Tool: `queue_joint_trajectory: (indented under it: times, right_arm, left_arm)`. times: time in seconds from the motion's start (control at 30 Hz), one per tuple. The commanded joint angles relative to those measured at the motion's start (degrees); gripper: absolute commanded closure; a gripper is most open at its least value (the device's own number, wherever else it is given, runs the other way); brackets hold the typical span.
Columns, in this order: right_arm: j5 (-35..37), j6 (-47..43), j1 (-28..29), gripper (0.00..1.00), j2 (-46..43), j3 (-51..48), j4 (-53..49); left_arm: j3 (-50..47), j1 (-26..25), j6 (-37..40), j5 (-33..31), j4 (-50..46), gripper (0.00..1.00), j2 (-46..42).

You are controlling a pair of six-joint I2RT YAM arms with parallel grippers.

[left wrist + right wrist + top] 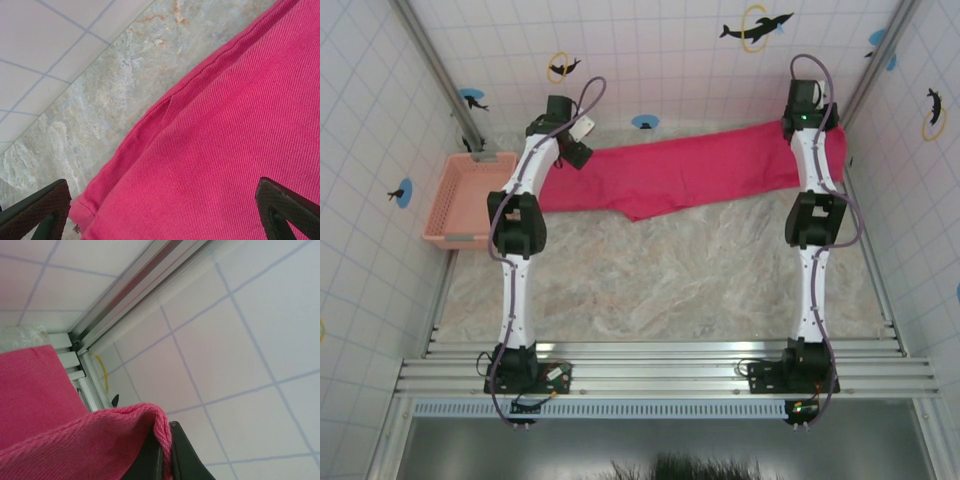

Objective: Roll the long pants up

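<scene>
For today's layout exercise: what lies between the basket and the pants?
The left arm crosses the gap between basket and pants, seen in the top view.

From above, my right arm (pixel 817 180) hides part of the right end of the long pants (pixel 700 170). The left wrist view's bottom edge crops the fingers (pixel 37 210) of my left gripper (pixel 160 182).

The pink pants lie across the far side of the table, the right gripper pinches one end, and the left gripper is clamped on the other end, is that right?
Not quite: the left gripper is wide open over the long pants, not clamped on them; the left wrist view shows it. The rest holds, with the right gripper shut on one end.
</scene>
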Motion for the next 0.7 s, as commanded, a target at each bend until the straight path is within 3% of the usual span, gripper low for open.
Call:
queue_joint_trajectory:
  times: [0.0, 0.13, 0.33, 0.57, 0.67]
  right_arm:
    - [3.92, -1.1, -0.83, 0.96, -5.16, 3.02, 4.84]
    - [5.29, -4.35, -0.8, 0.96, -5.74, 3.61, 9.25]
    - [5.14, 4.07, -3.35, 0.95, -2.96, 4.31, 1.02]
    - [5.22, 4.81, -3.18, 0.93, 3.5, 4.12, 6.07]
    - [5.09, 5.87, -3.07, 0.85, 6.26, 4.1, 9.53]
  left_arm:
    - [1.66, -0.11, -1.79, -1.26, -0.85, 0.03, 2.11]
    - [2.88, -0.09, -3.21, -1.02, -1.09, 0.03, 3.29]
    - [5.99, -0.17, -2.39, -1.12, 0.08, 0.03, 5.84]
    - [7.13, -0.36, -2.76, -0.78, 2.13, 0.03, 6.5]
    - [7.13, -0.29, -2.81, -0.48, 2.01, 0.03, 6.22]
